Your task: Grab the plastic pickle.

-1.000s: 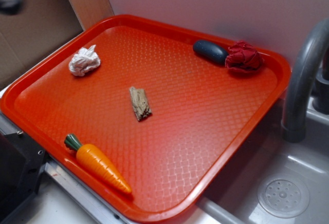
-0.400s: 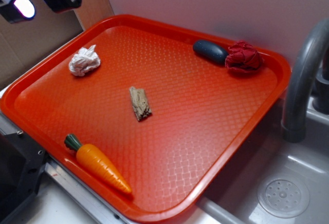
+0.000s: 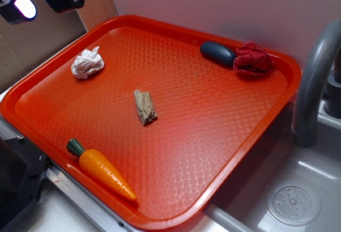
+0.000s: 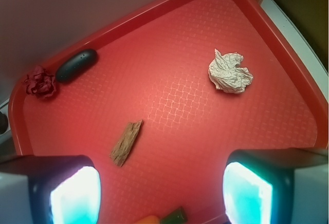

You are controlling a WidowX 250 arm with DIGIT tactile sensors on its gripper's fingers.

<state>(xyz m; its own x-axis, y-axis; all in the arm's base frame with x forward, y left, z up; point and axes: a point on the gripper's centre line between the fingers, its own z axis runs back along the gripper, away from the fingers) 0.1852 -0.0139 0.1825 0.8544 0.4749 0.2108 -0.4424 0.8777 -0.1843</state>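
Nearest me in the exterior view, the carrot lies along the tray's front-left rim, green top pointing toward the left corner; from the wrist view I only catch its top at the bottom edge. A little farther in, the wood chip rests flat near the middle of the tray, well apart from everything else; I see it in the wrist view too. Beyond it, toward the left rim, sits the white paper wad, also clear from the wrist. At the far edge, near the back-right corner, I find the pickle lying on its side, one end touching the red cloth; the wrist view shows the same pair, pickle and cloth, close under the far rim. The tray rests on the worktop beside a sink with a grey faucet off the right edge. The gripper hangs high over the tray's far-left corner, well apart from the pickle, and I see its jaws spread wide with nothing between them.
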